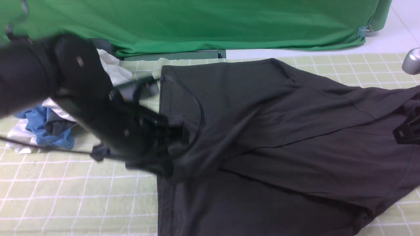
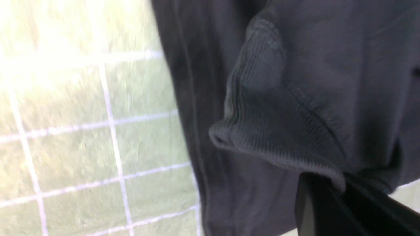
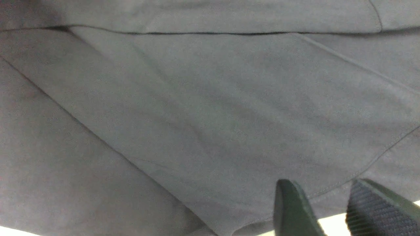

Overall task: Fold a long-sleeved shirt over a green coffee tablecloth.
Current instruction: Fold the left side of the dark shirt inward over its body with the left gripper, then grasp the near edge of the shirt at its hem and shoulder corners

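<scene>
The long-sleeved shirt (image 1: 279, 137) is a large black garment spread across the green coffee tablecloth (image 1: 65, 196), a pale yellow-green cloth with a white grid. Its print is not visible. My left gripper (image 1: 165, 147), blurred with motion, is at the shirt's left edge. In the left wrist view the left gripper (image 2: 339, 186) is shut on the shirt's ribbed cuff (image 2: 262, 124), lifted above the tablecloth (image 2: 82, 131). My right gripper (image 1: 407, 131) is at the shirt's right side. In the right wrist view the right gripper (image 3: 328, 200) is open, above the shirt's shoulder end.
A heap of white and blue garments (image 1: 49, 127) lies on the cloth at the left, behind my left arm. Plain deep green fabric (image 1: 210, 23) hangs along the back, pinned with a clip (image 1: 365, 31). A silver object (image 1: 412, 61) sits at the far right edge.
</scene>
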You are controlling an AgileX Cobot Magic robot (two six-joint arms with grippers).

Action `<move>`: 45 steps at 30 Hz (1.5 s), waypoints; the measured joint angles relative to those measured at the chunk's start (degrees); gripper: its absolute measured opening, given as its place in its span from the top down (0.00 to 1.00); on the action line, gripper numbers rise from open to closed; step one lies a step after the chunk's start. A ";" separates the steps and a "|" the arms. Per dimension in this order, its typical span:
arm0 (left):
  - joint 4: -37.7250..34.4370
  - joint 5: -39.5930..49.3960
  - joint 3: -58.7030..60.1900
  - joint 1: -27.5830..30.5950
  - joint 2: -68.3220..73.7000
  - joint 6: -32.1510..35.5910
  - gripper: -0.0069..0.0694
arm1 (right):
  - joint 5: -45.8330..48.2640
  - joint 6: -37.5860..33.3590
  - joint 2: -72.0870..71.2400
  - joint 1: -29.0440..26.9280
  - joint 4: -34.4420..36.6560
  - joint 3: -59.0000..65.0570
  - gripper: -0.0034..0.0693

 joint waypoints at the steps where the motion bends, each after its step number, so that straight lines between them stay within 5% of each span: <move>1: 0.12 -1.64 1.62 -0.13 0.00 -0.31 0.88 | 0.00 0.00 0.00 0.00 0.00 0.00 0.61; 10: 0.49 -8.85 8.98 -0.13 0.00 -0.44 0.81 | -0.29 1.05 0.00 0.00 0.00 0.00 0.61; 18: 0.03 -8.32 9.83 -0.13 -0.11 -0.50 0.50 | -0.64 1.34 0.00 0.00 0.00 0.00 0.61; 21: 3.95 -2.57 5.83 -0.13 -1.09 -0.52 0.36 | -0.64 1.36 0.00 0.00 0.00 0.00 0.61; 25: 5.89 4.35 1.60 -0.13 -3.47 -0.52 0.30 | -0.64 1.41 0.00 0.00 0.00 0.00 0.61; 29: 4.00 5.92 4.57 -2.98 -5.85 -0.57 0.30 | -0.64 1.41 0.00 0.00 0.00 0.00 0.61; 36: 0.32 -4.20 17.01 -11.60 -3.66 -1.99 0.40 | -0.84 1.52 0.00 0.00 0.06 0.00 0.61; 45: 1.02 -9.84 18.36 -12.11 -0.53 -3.13 0.42 | -1.59 1.52 0.12 0.00 0.40 0.00 0.61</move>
